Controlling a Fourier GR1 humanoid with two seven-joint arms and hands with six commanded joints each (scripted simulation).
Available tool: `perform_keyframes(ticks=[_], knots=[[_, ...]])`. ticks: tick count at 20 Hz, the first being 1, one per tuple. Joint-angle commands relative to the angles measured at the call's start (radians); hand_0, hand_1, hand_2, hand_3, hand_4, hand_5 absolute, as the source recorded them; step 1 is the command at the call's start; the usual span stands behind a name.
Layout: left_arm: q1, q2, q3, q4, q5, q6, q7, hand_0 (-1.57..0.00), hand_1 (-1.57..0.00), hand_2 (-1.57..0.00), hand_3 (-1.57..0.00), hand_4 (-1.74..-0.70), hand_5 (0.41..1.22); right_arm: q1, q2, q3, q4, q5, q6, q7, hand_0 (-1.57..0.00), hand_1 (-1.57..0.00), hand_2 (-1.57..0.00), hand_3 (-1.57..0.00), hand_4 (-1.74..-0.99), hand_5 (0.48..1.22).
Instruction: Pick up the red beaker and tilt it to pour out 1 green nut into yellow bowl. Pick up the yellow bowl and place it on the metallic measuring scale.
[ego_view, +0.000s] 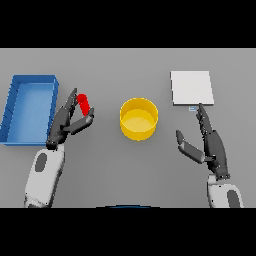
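Grey table (125, 165): left robot hand (67, 121) grips half-hidden red beaker (84, 103); right robot hand (207, 142) open.

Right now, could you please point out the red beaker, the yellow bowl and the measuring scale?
red beaker (84, 103), head view, on its red side above the fingers.
yellow bowl (128, 129), head view, on its front outer wall.
measuring scale (192, 88), head view, on the middle of its plate.

Red beaker (84, 103) partly behind left-hand fingers (65, 114).
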Motion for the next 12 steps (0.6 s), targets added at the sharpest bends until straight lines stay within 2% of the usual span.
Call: perform_keyframes(ticks=[1,4,5,7,10,12], knots=[[-0.015,-0.004,0.003,0.016,0.003,-0.001,-0.012,0.00,0.00,0.00,0.00,-1.33,0.714,0.000,-0.001,0.001,-0.007,0.001,0.000,0.002,0.00,0.00,0.00,0.00,-1.338,0.688],[-0.061,-0.013,0.010,0.082,-0.005,0.009,-0.038,0.00,0.00,0.00,0.00,-1.32,0.713,-0.007,-0.002,-0.009,-0.006,-0.012,0.001,0.008,0.00,0.00,0.00,0.00,-1.336,0.688],[-0.081,-0.014,0.013,0.098,-0.009,0.014,-0.036,0.00,0.00,0.00,0.00,-1.32,0.711,-0.008,-0.006,-0.011,-0.004,-0.013,0.003,0.000,0.00,0.00,0.00,0.00,-1.333,0.687],[-0.118,-0.005,0.024,0.130,-0.005,0.008,-0.031,0.00,0.00,0.00,0.00,-1.31,0.704,-0.022,-0.005,-0.016,0.002,-0.019,0.004,0.018,0.00,0.00,0.00,0.00,-1.332,0.685],[-0.156,-0.004,0.033,0.175,-0.008,0.011,-0.041,0.00,0.00,0.00,0.00,-1.32,0.708,-0.012,0.007,-0.008,0.017,-0.011,-0.001,-0.011,0.00,0.00,0.00,0.00,-1.320,0.683],[-0.178,-0.006,0.042,0.212,-0.005,0.009,-0.059,0.00,0.00,0.00,0.00,-1.33,0.715,-0.007,0.001,-0.011,0.008,-0.007,-0.004,-0.008,0.00,0.00,0.00,0.00,-1.311,0.682]])
